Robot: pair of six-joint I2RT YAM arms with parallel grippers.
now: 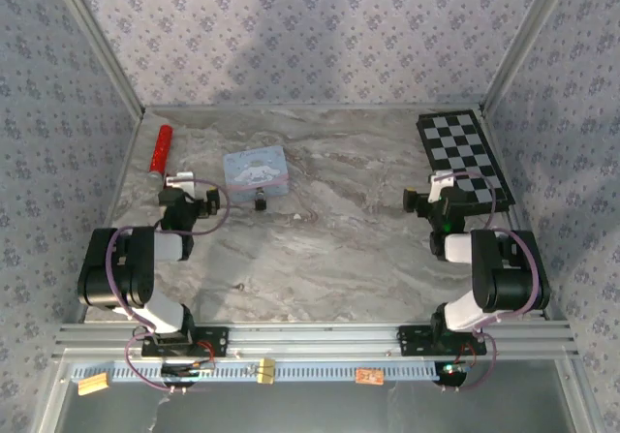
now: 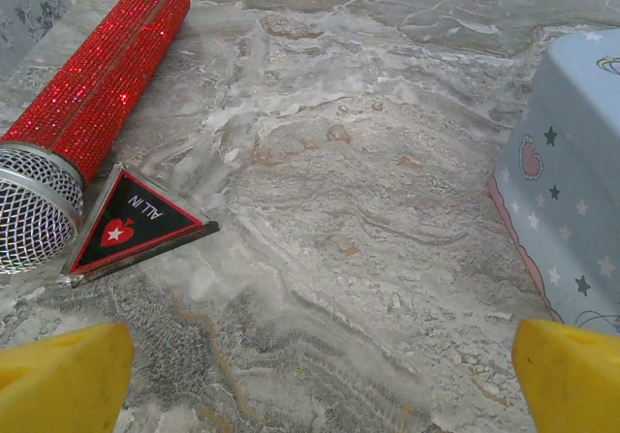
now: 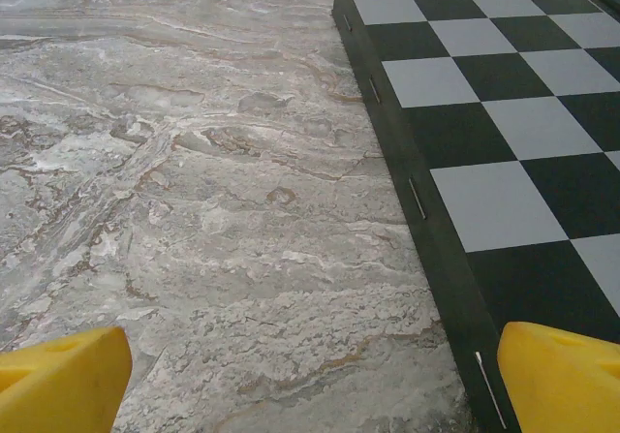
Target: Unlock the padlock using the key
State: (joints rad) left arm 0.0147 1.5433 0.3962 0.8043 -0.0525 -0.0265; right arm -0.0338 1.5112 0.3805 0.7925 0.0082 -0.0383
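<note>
The padlock (image 1: pixel 261 201), tiny and dark with a silvery shackle, lies on the marble table just in front of a light-blue cartoon tin (image 1: pixel 256 171). I cannot make out the key. My left gripper (image 1: pixel 187 195) sits left of the tin and padlock. In the left wrist view my left gripper (image 2: pixel 320 385) is open, its yellow fingertips (image 2: pixel 63 380) far apart over bare table. My right gripper (image 1: pixel 444 195) rests at the right beside the chessboard. In the right wrist view my right gripper (image 3: pixel 315 385) is also open and holds nothing.
A red glitter microphone (image 2: pixel 97 75) lies at the far left, with a black triangular "ALL IN" marker (image 2: pixel 131 222) by its mesh head. The tin's side (image 2: pixel 572 191) rises at the right of the left wrist view. A black-and-grey chessboard (image 3: pixel 484 113) lies at the back right.
</note>
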